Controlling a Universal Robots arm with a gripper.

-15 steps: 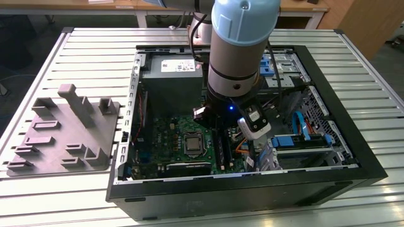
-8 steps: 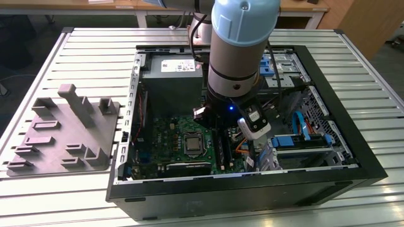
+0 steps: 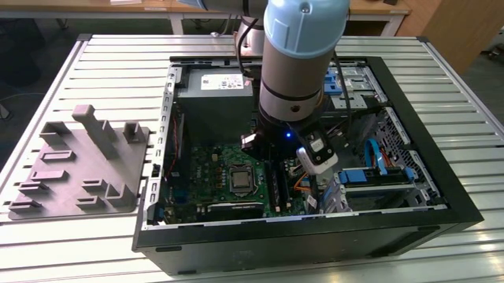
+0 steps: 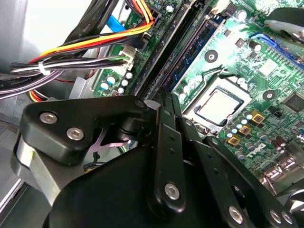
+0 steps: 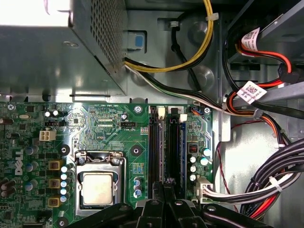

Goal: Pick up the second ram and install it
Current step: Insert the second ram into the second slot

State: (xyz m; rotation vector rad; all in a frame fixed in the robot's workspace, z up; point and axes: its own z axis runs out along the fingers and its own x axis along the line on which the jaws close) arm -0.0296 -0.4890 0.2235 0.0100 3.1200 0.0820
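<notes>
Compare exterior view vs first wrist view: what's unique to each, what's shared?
Exterior view: the arm, the whole open case, the slatted table and a grey fixture block at the exterior view's left.
First wrist view: the black memory slots close up, a yellow cable and white-tagged cable bundles.
Shared: green motherboard, CPU socket, power supply box.
</notes>
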